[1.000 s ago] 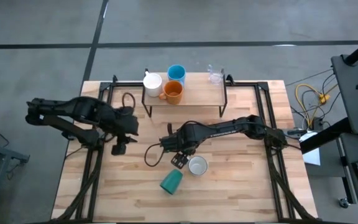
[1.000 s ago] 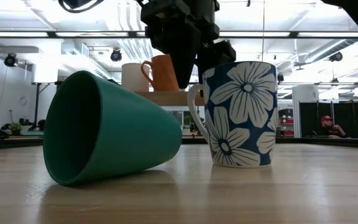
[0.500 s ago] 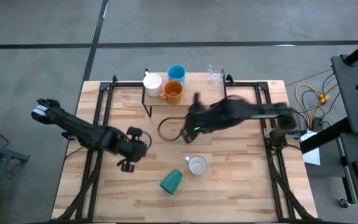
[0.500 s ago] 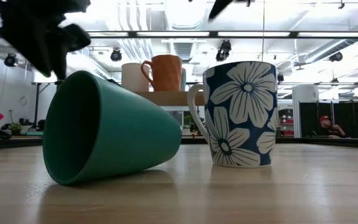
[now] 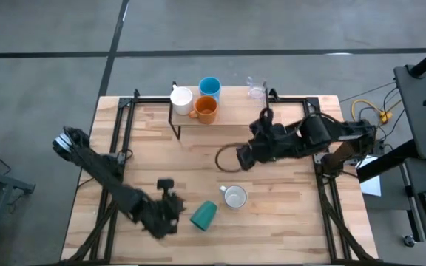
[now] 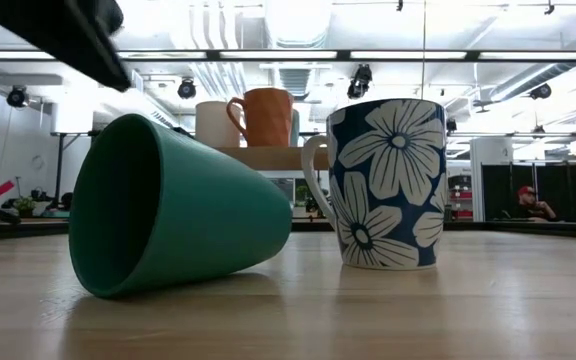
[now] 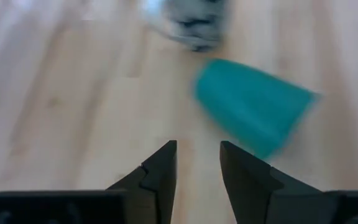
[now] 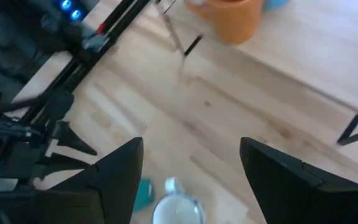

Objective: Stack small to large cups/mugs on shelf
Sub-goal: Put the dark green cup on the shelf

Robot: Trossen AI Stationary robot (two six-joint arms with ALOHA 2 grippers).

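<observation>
Lying tipped, the dark green cup [image 5: 204, 214] faces the narrowly parted left gripper [image 7: 197, 163]; right gripper [image 8: 191, 162] gapes wide

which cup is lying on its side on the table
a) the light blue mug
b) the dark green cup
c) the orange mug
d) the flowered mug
b: the dark green cup lies tipped with its mouth sideways, while the flowered mug stands upright beside it.
</observation>
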